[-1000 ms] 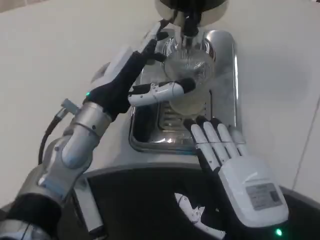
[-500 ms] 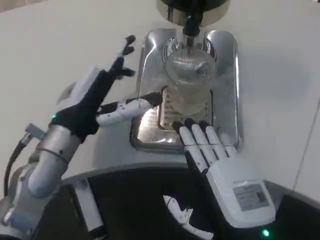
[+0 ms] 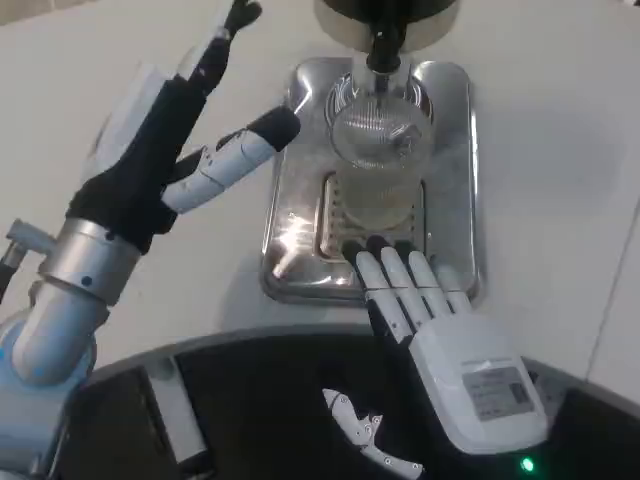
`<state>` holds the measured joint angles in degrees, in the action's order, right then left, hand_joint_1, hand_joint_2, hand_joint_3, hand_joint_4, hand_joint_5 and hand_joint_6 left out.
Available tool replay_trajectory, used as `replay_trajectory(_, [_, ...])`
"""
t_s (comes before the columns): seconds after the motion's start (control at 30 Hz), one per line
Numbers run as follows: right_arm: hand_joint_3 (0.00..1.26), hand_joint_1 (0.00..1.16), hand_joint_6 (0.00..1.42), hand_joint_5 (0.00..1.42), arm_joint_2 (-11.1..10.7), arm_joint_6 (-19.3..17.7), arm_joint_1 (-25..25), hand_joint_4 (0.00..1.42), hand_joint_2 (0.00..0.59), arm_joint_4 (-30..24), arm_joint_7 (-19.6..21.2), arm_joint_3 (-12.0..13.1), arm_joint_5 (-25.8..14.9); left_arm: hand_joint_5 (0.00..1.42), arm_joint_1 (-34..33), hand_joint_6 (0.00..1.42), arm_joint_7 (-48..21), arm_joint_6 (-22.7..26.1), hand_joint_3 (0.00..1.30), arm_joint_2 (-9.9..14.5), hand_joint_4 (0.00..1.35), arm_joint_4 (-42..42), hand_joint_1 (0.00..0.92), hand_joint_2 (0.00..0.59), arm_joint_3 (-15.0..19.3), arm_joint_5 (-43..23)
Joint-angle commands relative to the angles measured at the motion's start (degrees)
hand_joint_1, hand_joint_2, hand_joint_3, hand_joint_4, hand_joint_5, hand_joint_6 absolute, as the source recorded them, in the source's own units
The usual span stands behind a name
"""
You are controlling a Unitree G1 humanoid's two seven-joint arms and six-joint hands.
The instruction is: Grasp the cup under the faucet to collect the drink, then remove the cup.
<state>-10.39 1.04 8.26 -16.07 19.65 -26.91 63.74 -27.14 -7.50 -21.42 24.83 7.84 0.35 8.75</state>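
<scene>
Since a second ago the left hand (image 3: 165,150) has let go of the cup (image 3: 380,165) and pulled back toward 9 o'clock; it now hangs above the tabletop (image 3: 560,150) beside the tray (image 3: 452,180), well apart from the cup, its fingers spread and holding nothing. Meanwhile the right hand (image 3: 440,330) has crept a little toward 12 o'clock, so that its fingertips (image 3: 372,250) now hover above the near part of the tray, just at 6 o'clock of the cup; they do not touch the cup's base. Its fingers are stretched out flat, side by side, and grip nothing.

One cup is in sight: a clear ribbed one, upright on the grate (image 3: 335,215) in the middle of the tray, directly under the faucet (image 3: 385,50). Pale liquid shows in its lower part.

One tray: shiny metal, rectangular with rounded corners, lying on the white tabletop. One faucet: a dark spout hanging from the round base of a dispenser (image 3: 345,20) at 12 o'clock, its tip just above the cup's mouth.

At 6 o'clock the robot's dark body (image 3: 260,400) fills the lower edge. Between the right hand and the cup lies only the grate; the faucet overhangs the cup's top.
</scene>
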Motion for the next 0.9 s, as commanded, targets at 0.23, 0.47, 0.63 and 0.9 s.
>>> replay_trajectory(0.23, [0.04, 0.37, 0.0, 0.0, -0.3, -0.2, 0.6, 0.0, 0.485, 0.6, 0.7, -0.1, -0.2, 0.0, -1.6, 0.0, -4.1, 4.2, 0.0, -2.0, 0.0, -9.6, 0.0, 0.075, 0.9, -5.1])
replay_trajectory(0.47, [0.04, 0.37, 0.0, 0.0, -0.2, -0.1, 0.5, 0.0, 0.485, 0.6, 0.7, -0.1, -0.4, 0.0, -1.7, 0.0, -6.4, 7.9, 0.0, -5.8, 0.0, -12.0, 0.0, 0.114, 0.2, -10.3])
replay_trajectory(0.63, [0.04, 0.37, 0.0, 0.0, -0.2, 0.0, 0.5, 0.0, 0.485, 0.4, 0.5, 0.0, -0.4, 0.0, -1.5, 0.0, -7.7, 8.6, 0.0, -6.9, 0.0, -12.2, 0.0, 0.121, -0.8, -10.3])
replay_trajectory(0.9, [0.04, 0.37, 0.0, 0.0, 0.0, 0.2, 0.3, 0.0, 0.485, 0.4, 0.3, 0.0, -0.3, 0.0, -3.4, 0.0, -9.4, 9.2, 0.0, -7.1, 0.0, -10.0, 0.0, 0.128, -3.0, -8.4])
